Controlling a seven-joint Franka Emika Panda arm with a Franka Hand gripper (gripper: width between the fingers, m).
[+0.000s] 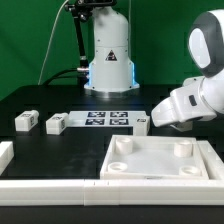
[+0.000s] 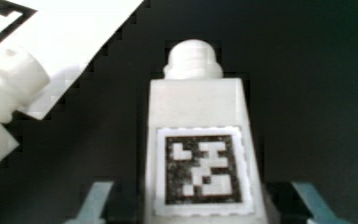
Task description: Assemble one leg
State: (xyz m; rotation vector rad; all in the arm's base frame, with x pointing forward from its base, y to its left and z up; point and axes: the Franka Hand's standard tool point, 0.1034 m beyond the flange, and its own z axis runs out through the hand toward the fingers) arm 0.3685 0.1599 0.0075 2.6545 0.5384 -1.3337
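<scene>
- The first spare leg [image 1: 22,121] and the second spare leg [image 1: 56,123] are lying loose on the table [image 1: 40,100] at the exterior view's left, well apart from the arm [image 1: 195,100].
- The marker board [image 1: 105,119] is lying flat at centre.
- The leg [image 2: 202,110] is lying just beside the marker board's right end, with its tag facing the wrist camera.
- The gripper [image 2: 202,205] is straddling this leg with its jaws closed on it. The fingers [image 2: 101,200] are pressed against its sides and are clamping it.
- The square top [image 1: 150,160] is carrying no leg in its corner holes. By this evidence, grasping is done, and lifting and inserting are left to do.
</scene>
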